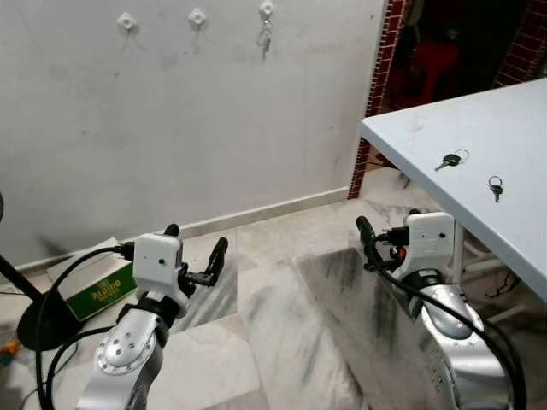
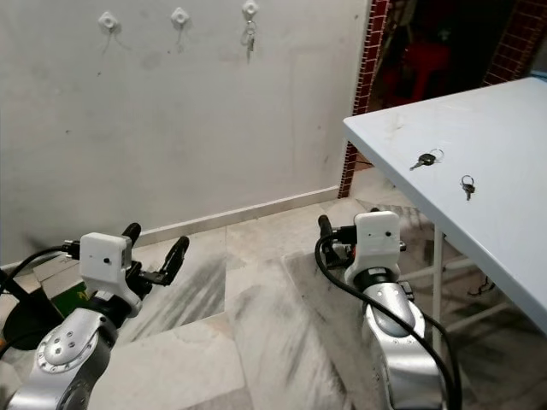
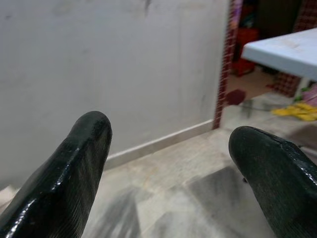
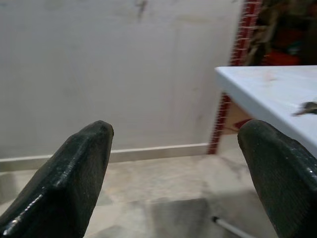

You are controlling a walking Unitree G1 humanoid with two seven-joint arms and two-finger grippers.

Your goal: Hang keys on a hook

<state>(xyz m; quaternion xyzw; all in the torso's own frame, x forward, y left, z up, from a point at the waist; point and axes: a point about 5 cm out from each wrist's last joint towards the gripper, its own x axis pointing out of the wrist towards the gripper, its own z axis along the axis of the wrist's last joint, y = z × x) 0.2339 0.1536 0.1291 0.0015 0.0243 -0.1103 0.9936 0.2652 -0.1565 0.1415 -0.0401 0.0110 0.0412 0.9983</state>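
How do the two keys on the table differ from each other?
On the white table, the left key lies nearer the wall with its blade pointing left and a larger silvery ring. The right key lies nearer the robot, blade pointing toward it, with a smaller, darker ring. Both lie flat, apart, untouched by either end effector.

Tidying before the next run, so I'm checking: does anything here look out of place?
Two small metal keys lie loose on the white table: one with a silver ring, one darker. Another key already hangs on the right-hand white wall hook; the other two hooks are bare.
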